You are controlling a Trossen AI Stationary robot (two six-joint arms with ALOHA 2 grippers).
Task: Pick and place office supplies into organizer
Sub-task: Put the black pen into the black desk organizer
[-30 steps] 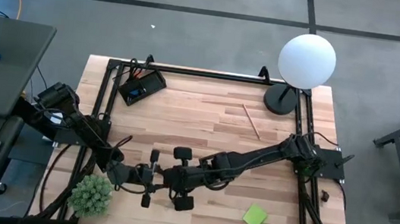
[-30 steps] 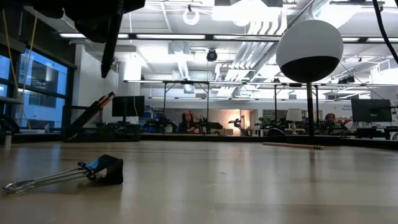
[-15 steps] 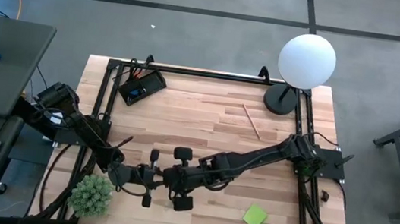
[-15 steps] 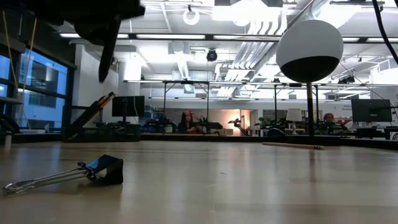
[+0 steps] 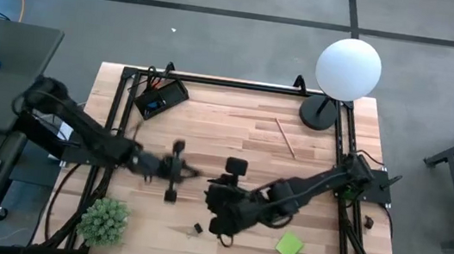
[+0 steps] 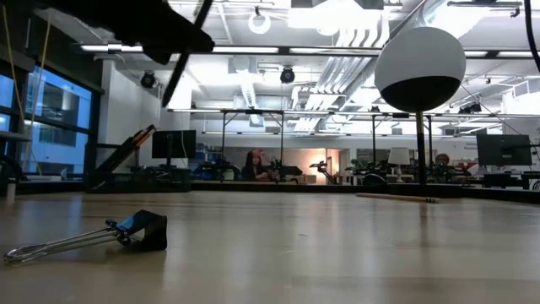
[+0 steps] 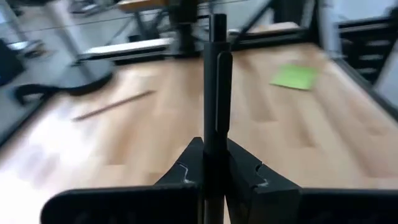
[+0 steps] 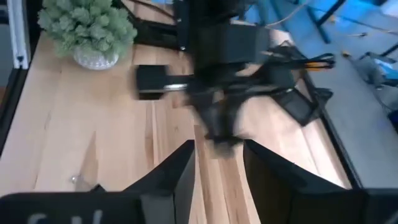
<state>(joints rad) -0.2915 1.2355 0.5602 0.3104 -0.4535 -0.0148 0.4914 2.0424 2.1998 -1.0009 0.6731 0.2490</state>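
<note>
The left gripper (image 7: 214, 171) is clamping a black pen (image 7: 216, 81) above the table's centre-left. The right gripper (image 8: 217, 162) is standing apart and empty at lower centre of the high view. A binder clip (image 6: 139, 230), sticky pad (image 5: 289, 245) and pencil (image 5: 285, 138) are lying loose. The organizer (image 5: 159, 98) is sitting at upper left, partly filled; its contents are hard to make out. Most of the task is remaining.

**Supplies scattered, tray parked in the corner**

Black pen (image 7: 217, 93) sits clamped upright in the left gripper (image 7: 211, 171). Binder clip (image 6: 139, 230) lies near the plant, green sticky pad (image 5: 289, 245) near the front edge, wooden pencil (image 5: 285, 138) by the lamp. Black organizer (image 5: 159, 98) sits angled at the back-left corner.
</note>
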